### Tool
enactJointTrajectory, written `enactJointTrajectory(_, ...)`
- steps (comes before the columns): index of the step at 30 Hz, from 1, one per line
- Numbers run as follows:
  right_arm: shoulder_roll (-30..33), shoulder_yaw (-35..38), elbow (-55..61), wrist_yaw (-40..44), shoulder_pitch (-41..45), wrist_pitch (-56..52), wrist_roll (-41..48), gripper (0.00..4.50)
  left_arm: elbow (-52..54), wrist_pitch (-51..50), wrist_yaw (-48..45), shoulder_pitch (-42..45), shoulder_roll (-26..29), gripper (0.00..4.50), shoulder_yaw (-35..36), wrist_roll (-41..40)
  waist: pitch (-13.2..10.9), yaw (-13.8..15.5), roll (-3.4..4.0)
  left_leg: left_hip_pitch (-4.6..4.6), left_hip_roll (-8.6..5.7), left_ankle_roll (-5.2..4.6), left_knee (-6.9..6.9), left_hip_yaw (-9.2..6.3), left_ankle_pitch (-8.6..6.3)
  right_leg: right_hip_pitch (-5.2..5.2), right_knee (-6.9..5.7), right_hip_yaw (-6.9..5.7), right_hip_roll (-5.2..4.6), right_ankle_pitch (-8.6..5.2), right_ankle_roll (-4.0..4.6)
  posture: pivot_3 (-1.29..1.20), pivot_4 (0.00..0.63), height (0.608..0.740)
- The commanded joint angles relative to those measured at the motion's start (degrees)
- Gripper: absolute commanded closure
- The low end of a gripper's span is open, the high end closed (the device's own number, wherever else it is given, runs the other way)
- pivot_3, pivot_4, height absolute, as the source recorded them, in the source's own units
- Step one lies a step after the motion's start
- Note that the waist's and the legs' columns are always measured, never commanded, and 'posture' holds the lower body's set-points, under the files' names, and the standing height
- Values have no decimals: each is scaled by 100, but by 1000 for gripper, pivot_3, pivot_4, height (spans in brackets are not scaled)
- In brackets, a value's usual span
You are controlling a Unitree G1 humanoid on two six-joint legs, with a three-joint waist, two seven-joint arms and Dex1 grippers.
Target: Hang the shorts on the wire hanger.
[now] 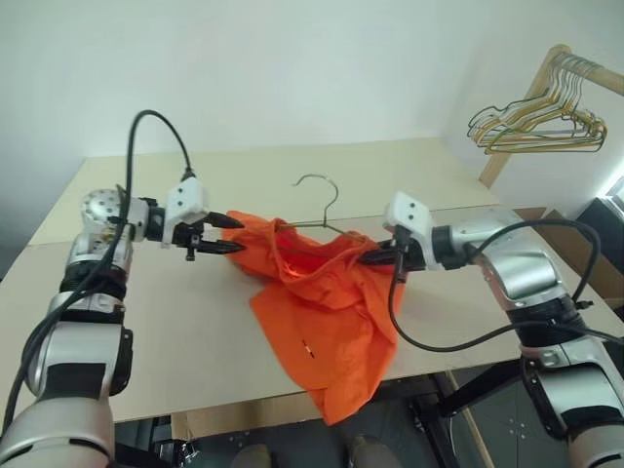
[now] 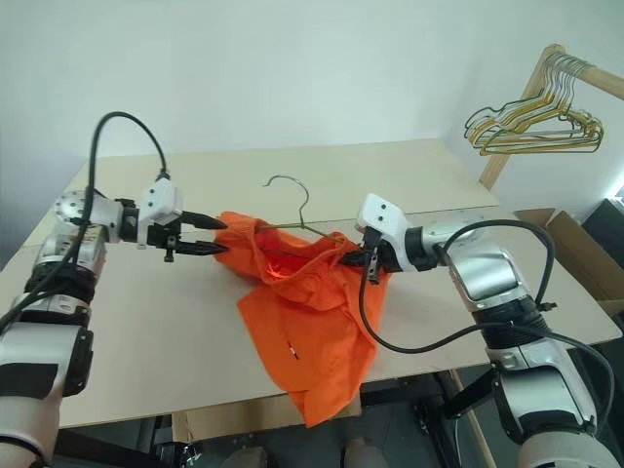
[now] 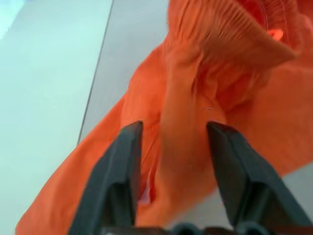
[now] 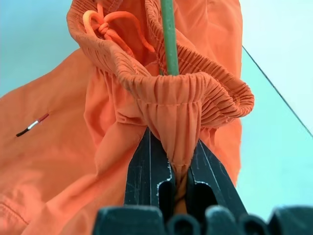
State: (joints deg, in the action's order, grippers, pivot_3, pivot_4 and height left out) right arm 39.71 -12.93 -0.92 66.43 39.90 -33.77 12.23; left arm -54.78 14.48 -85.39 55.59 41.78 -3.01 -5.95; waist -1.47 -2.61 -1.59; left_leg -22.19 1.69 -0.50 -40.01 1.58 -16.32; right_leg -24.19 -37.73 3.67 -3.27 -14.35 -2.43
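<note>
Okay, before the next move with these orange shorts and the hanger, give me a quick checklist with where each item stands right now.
1. Right gripper clamped on the shorts at the waistband: ok.
2. Left gripper gripping the shorts: not ok, fingers apart with fabric between them.
3. Wire hanger inside the waistband opening: ok, its wire runs through; the hook sticks out above.
4. Shorts hung evenly on the hanger: not ok, bunched, one leg draped over the table edge.
5. Hanger's far end under the fabric: cannot tell, hidden.
</note>
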Motion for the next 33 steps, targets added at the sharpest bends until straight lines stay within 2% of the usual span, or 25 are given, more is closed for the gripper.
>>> enactJointTrajectory(1, 221, 473, 263, 34, -29, -126, 288, 4500, -45, 26, 174, 342, 204, 762, 411, -239, 0, 3, 0, -1, -1, 0, 0, 0, 0, 0, 0, 0, -1, 0, 0, -5, 0, 740)
enactJointTrajectory(4, 381, 803, 327, -35, -113, -579, 577, 4500, 17, -239, 128, 399, 296, 9, 681, -463, 0, 16, 0, -2, 0, 0, 0, 0, 0, 0, 1, -1, -1, 0, 0, -8, 0, 740)
enactJointTrajectory(9, 692, 1420, 465, -298, -136, -1552, 1054, 4500, 299, -624, 367, 207, 277, 9, 1036, -750, 0, 15, 0, 0, 0, 0, 0, 0, 0, 1, 0, -1, -2, 0, 0, -18, 0, 740)
enactJointTrajectory(15, 730, 2163, 599, -1530, 63, -3218, 1266, 4500, 1772, -1601, 362, -634, 137, 9, 1403, -1517, 1, -7, 1, 0, 3, 0, 1, 1, 0, 0, -2, 0, -3, 0, 0, -48, 0, 740)
enactJointTrajectory(21, 450, 2938, 723, -3203, 174, -4631, 859, 4500, 3403, -2791, 1152, -1306, 21, 9, 1595, -2031, 1, -15, 1, -2, 4, 0, 2, 0, 0, -4, -6, 4, -4, 0, 1, -77, 0, 740)
enactJointTrajectory(26, -66, 3681, 905, -4436, 377, -5604, 287, 4500, 4286, -3036, 1591, -1665, -160, 9, 1809, -2435, 5, -64, 8, 2, 2, 0, 5, 2, 0, -2, -4, 6, -6, 0, 1, -101, 0, 740)
enactJointTrajectory(33, -1138, 4686, 750, -6510, 980, -5718, -1176, 4500, 4814, -3373, 1831, -2039, -342, 9, 1961, -2937, 31, -242, 48, 9, 0, 2, 10, -1, 1, 1, -5, 14, -10, 0, 0, -111, 0, 740)
